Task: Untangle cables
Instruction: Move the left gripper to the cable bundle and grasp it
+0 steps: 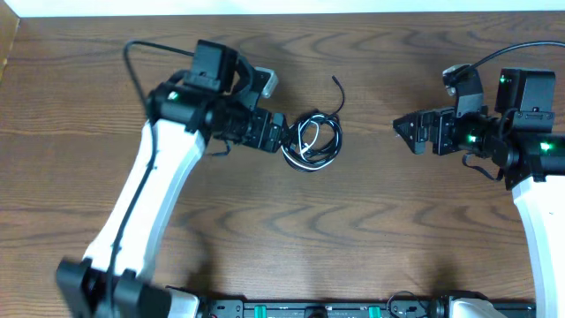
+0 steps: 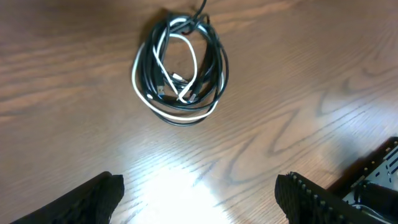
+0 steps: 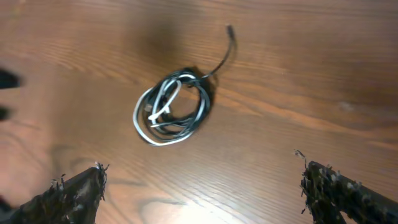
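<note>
One short white cord (image 2: 134, 79) and longer thin black cord (image 2: 222, 65), coiled together on brown wooden table (image 1: 371, 221); left pincer (image 1: 284, 139) open just left, right pincer (image 1: 402, 129) open well right.

the table (image 1: 265, 238) is dark brown wood with wavy, darker grain lines and a pale glare patch low in both wrist views. near centre frame in the overhead view, the black cable (image 2: 222, 62) coils glossy and dark, and the white cable (image 2: 186, 117) runs through it as a bright stripe. the left gripper (image 1: 284, 137) and right gripper (image 1: 399, 128) are matte black. the left arm (image 1: 150, 194) and right arm (image 1: 538, 212) have white shells and black joints, dotted with small green lights (image 1: 546, 146).
</note>
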